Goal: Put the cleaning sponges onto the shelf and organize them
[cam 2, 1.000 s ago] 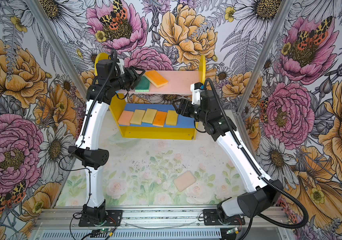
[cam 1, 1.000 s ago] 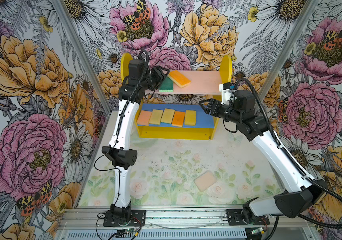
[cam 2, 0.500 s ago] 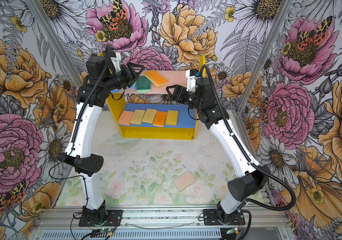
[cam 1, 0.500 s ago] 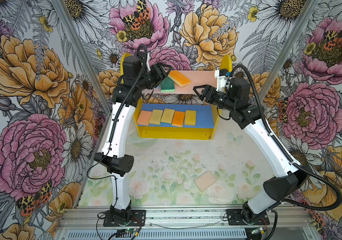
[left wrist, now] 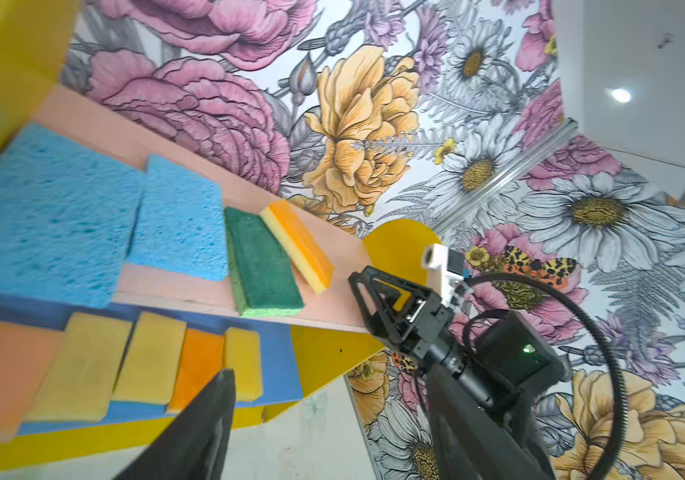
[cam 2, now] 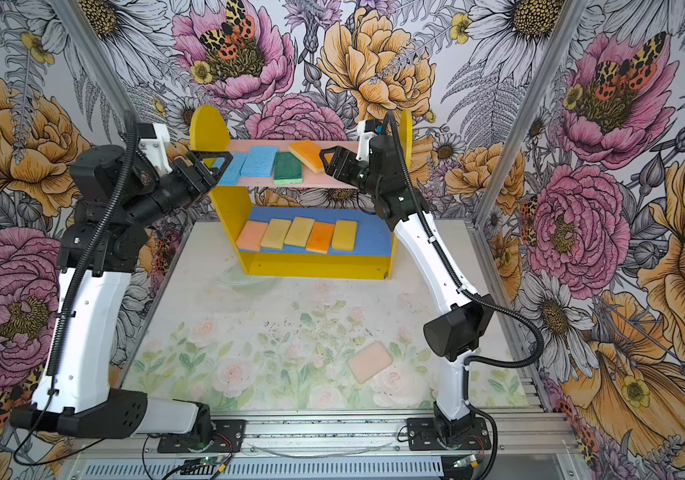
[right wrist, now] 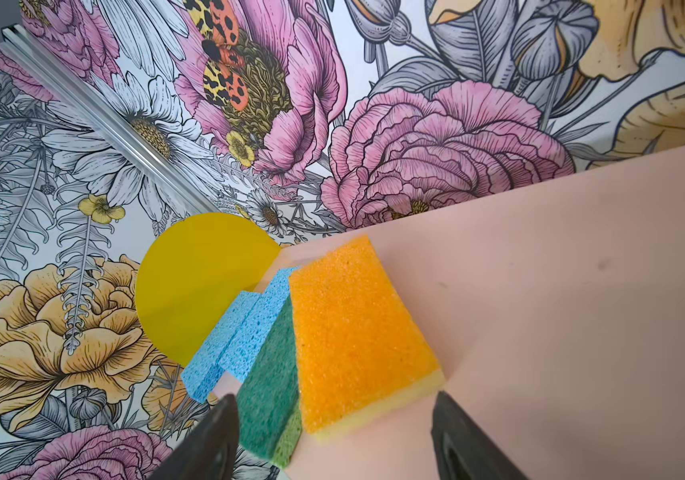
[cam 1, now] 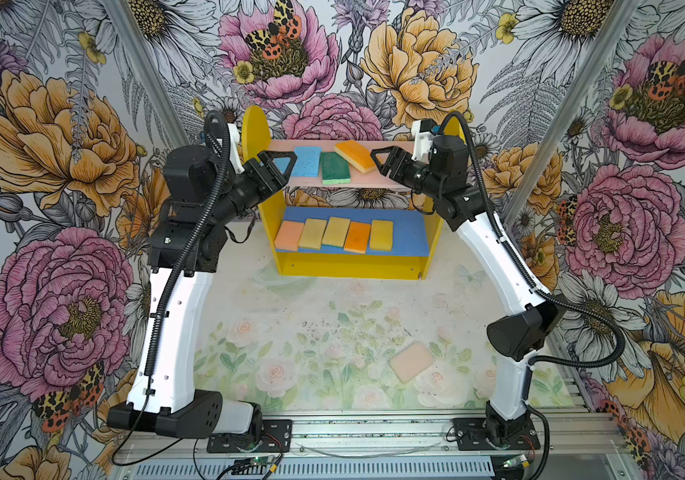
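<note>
1. Sponges fill most of the shelf [cam 1: 349, 266], which stands at the back of the counter [cam 1: 311, 316]. We count nine on it and one off it.
2. On the pink upper board [right wrist: 581, 291] we see the left blue sponge [cam 2: 237, 172] and the second blue sponge [cam 2: 257, 161] side by side. Next comes the green sponge [cam 2: 288, 167], and then the orange-topped sponge [cam 2: 309, 154], which lies askew with one long edge over the green one.
3. On the blue lower board [cam 1: 409, 232] five lie flat in a close row. From left to right we see the peach sponge [cam 1: 288, 235], the first yellow sponge [cam 1: 313, 233], the middle yellow sponge [cam 1: 335, 231], the plain orange sponge [cam 1: 357, 237] and the last yellow sponge [cam 1: 381, 235].
4. The loose peach sponge [cam 1: 411, 361] lies flat on the counter, well apart from the shelf and nearer the right arm's base.
5. The left pincer [cam 2: 222, 168] hangs at the left end of the upper board, just in front of the left blue sponge. Its fingers are spread and we see nothing between them.
6. The right pincer [right wrist: 332, 397] is at the near end of the orange-topped sponge with its fingers wide apart, one on each side. We cannot tell whether either finger touches the sponge, and it has no grip on it.
</note>
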`<state>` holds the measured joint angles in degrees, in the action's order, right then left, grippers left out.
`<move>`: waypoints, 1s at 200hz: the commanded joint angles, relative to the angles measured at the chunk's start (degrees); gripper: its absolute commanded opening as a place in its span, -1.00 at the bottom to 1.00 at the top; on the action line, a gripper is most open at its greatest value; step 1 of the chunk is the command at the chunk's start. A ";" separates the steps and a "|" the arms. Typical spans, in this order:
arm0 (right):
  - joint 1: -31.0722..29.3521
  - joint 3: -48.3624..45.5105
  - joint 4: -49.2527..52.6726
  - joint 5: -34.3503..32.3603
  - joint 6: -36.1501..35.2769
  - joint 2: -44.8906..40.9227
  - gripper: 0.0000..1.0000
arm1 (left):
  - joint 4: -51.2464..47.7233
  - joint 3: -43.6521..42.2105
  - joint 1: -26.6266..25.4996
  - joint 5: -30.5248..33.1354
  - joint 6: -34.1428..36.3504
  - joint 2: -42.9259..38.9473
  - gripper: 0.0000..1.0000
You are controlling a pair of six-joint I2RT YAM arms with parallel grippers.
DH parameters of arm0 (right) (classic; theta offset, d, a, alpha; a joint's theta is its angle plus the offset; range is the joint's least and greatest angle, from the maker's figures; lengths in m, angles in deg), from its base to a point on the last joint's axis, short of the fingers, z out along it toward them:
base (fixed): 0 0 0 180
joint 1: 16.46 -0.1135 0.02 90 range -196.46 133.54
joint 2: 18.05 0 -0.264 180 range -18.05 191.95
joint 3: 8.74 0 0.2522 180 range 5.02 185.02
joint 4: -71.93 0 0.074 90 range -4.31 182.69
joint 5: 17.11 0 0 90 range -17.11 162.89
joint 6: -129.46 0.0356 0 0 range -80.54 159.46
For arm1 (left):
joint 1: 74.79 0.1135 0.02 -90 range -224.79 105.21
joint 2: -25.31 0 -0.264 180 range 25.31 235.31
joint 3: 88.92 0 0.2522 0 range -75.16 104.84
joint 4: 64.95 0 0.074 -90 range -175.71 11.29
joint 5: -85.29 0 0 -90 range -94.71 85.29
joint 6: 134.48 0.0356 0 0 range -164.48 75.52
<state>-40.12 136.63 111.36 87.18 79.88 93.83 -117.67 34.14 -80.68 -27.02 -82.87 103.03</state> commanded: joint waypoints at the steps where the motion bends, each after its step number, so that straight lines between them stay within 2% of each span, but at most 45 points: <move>1: -0.22 -0.15 1.19 -3.06 -3.18 -3.85 0.49 | 3.36 -7.64 3.98 3.44 3.70 -4.80 0.50; 40: -1.38 -12.02 1.22 -6.99 -9.88 -17.35 0.51 | 3.74 -23.46 8.67 11.62 9.74 -11.94 0.62; 55: -1.00 -20.75 1.40 -9.60 -11.89 -24.50 0.53 | 4.05 -27.96 9.13 13.30 12.06 -12.90 0.70; 77: -0.27 -35.46 1.49 -15.07 -14.50 -35.21 0.58 | 7.02 -34.20 9.93 13.60 13.96 -14.36 0.70; 95: 0.08 -45.03 1.53 -19.43 -18.25 -41.57 0.70 | 13.47 -39.44 10.43 13.59 15.30 -15.63 0.72; 106: 0.59 -49.15 1.40 -21.98 -20.36 -43.95 0.85 | 17.83 -41.82 10.61 13.31 16.76 -15.56 0.71; 123: 1.99 -52.07 1.47 -23.71 -23.22 -44.58 0.99 | 25.43 -44.65 10.60 12.20 20.62 -14.34 0.70; 147: 5.30 -52.29 1.26 -19.65 -24.01 -41.08 0.98 | 36.46 -47.94 10.97 10.81 23.35 -11.92 0.64; 168: 7.21 -52.24 0.85 -20.53 -24.01 -38.17 0.98 | 42.69 -48.06 11.03 8.57 25.45 -8.56 0.63; 200: 9.62 -52.71 -3.60 -19.36 -23.68 -34.66 0.88 | 47.32 -46.59 10.77 7.90 27.70 -3.11 0.63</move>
<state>-31.77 83.43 112.26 67.97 57.13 58.05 -78.73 -13.36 -70.15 -17.07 -58.98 96.97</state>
